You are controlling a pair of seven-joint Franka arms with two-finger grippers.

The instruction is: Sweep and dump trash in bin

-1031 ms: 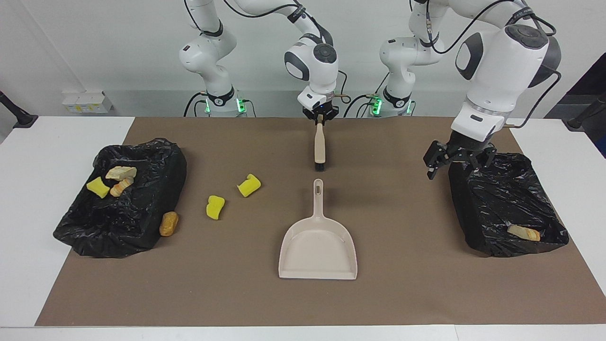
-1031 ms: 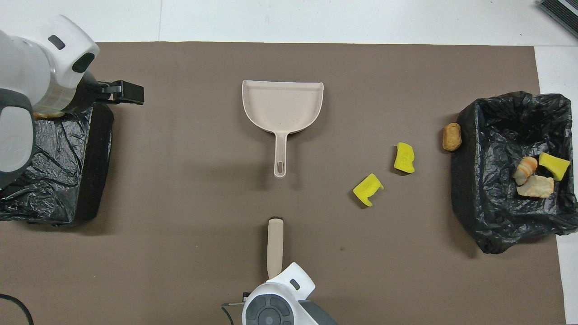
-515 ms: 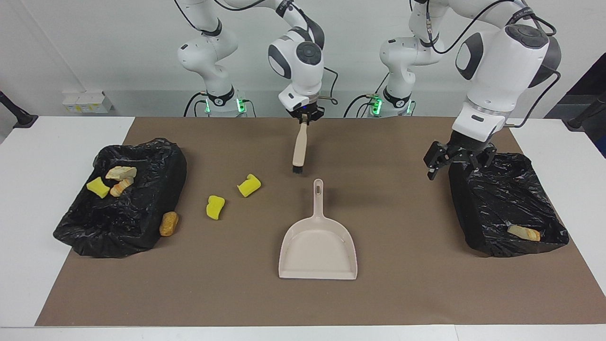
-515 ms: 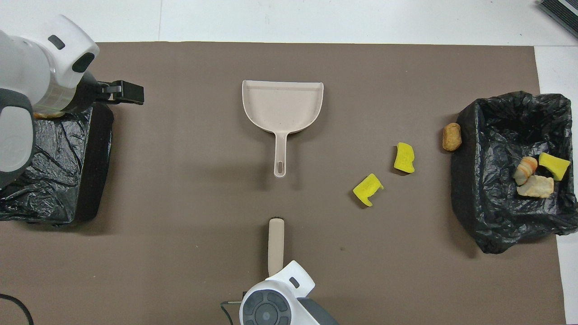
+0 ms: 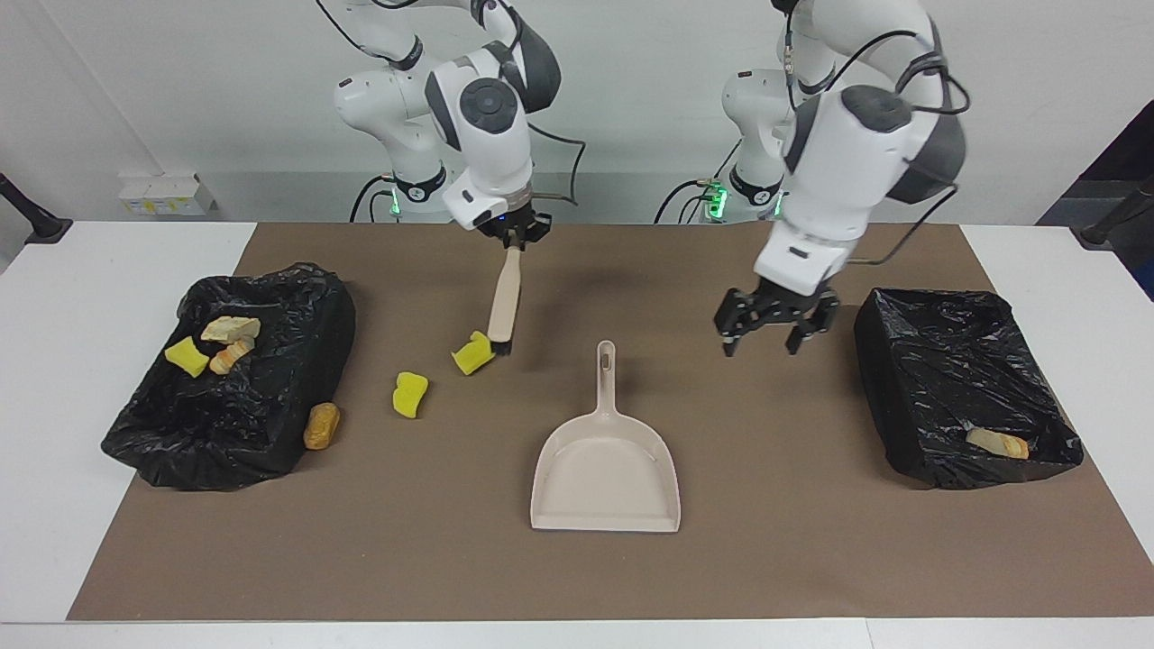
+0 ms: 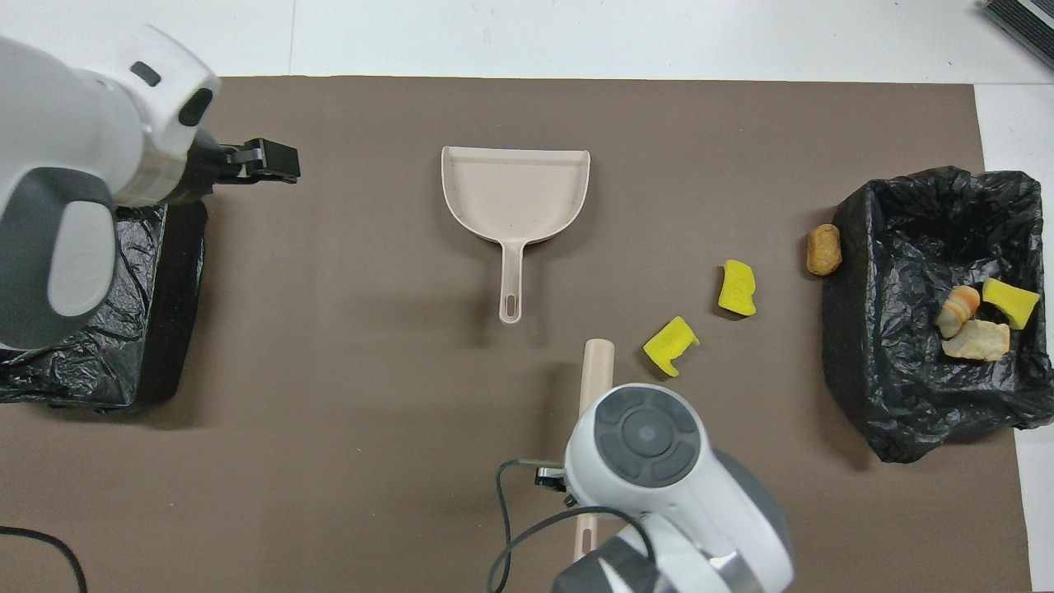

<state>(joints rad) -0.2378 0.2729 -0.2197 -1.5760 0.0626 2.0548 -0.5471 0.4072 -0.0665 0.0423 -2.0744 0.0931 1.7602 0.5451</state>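
Brown mat (image 5: 793,541) covers the white table (image 5: 54,406) beneath a pale wall (image 5: 180,90).

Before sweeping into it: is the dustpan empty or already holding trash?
Empty. The dustpan lies flat on the mat, its beige tray bare in both views; no scraps in it.

White wall (image 5: 180,90); white table (image 5: 54,379); brown mat (image 5: 406,541).
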